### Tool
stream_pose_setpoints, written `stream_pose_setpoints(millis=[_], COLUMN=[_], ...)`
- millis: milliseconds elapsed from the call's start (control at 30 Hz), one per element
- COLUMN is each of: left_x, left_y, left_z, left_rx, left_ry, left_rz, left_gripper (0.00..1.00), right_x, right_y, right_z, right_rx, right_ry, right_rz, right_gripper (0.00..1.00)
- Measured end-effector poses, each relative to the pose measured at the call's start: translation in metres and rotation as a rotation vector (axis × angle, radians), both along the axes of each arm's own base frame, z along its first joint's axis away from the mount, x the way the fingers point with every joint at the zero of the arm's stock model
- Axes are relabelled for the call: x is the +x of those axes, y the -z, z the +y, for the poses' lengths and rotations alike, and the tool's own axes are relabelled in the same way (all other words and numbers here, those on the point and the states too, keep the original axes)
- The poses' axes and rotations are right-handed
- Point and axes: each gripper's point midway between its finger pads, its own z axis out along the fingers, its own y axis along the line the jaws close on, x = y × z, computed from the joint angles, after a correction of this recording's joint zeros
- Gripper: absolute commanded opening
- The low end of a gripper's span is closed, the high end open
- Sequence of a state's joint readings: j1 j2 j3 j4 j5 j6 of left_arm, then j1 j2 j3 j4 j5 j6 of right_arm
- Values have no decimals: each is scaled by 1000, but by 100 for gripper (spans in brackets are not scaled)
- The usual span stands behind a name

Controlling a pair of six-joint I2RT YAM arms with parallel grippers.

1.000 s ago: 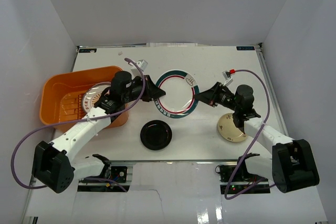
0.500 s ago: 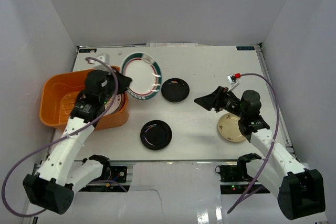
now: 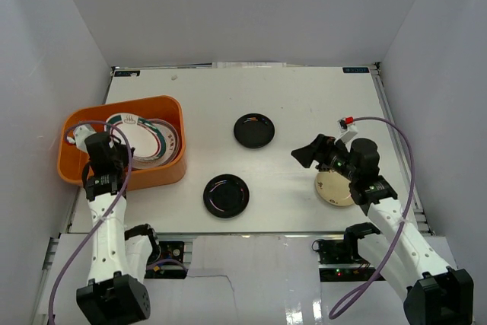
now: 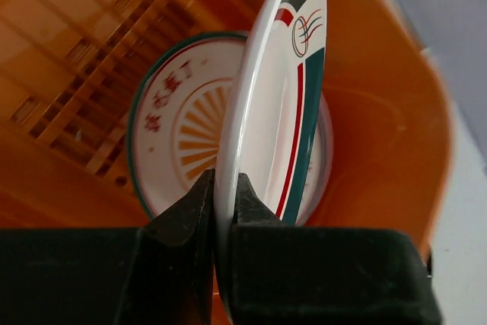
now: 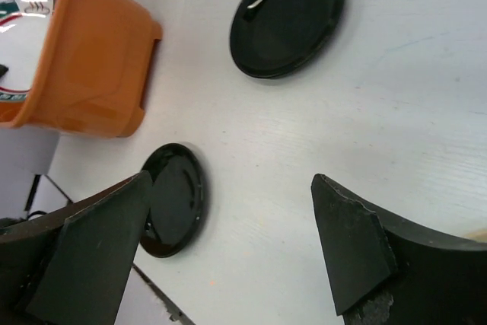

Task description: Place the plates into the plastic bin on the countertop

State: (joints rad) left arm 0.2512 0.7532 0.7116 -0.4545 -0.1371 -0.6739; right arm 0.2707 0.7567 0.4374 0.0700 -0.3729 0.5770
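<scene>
**Green-rimmed plate in the bin, not yet let go**

Countertop (image 3: 319, 97): bin (image 3: 156, 175) sits at its left side. Inside, the green-rimmed plate (image 4: 278, 112) is held at a tilt, its face up, away from the sunburst plate (image 4: 183, 123), which lies flat below. Two black plates (image 3: 226, 195) lie mid-table, and the cream plate (image 3: 335, 188) is at the right. Left gripper (image 4: 223, 188) pinches the green-rimmed plate's near rim, jaws nearly closed on it. Judgement: on release it should tip flat onto the sunburst plate. Right gripper (image 5: 230, 184) is spread wide and empty, just beside the cream plate, so it's the nearer arm for that one.
</scene>
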Motion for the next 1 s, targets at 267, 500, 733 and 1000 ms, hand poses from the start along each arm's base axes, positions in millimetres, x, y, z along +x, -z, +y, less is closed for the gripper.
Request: stream_pose_setpoints(millis=[267, 500, 733, 1000], left_x=[2, 8, 3, 2], left_y=[52, 35, -16, -32], left_z=[9, -9, -25, -42], left_rx=[-105, -132, -60, 53], left_ry=[-18, 82, 159, 261], left_rz=[101, 26, -98, -116], left_gripper=[68, 98, 98, 98], right_x=[6, 5, -6, 2], right_y=[35, 82, 125, 143], right_z=[-35, -77, -100, -90], right_rx=[-188, -353, -461, -437], right_ry=[155, 339, 424, 396], right_rz=[74, 174, 303, 350], right_gripper=[89, 86, 77, 71])
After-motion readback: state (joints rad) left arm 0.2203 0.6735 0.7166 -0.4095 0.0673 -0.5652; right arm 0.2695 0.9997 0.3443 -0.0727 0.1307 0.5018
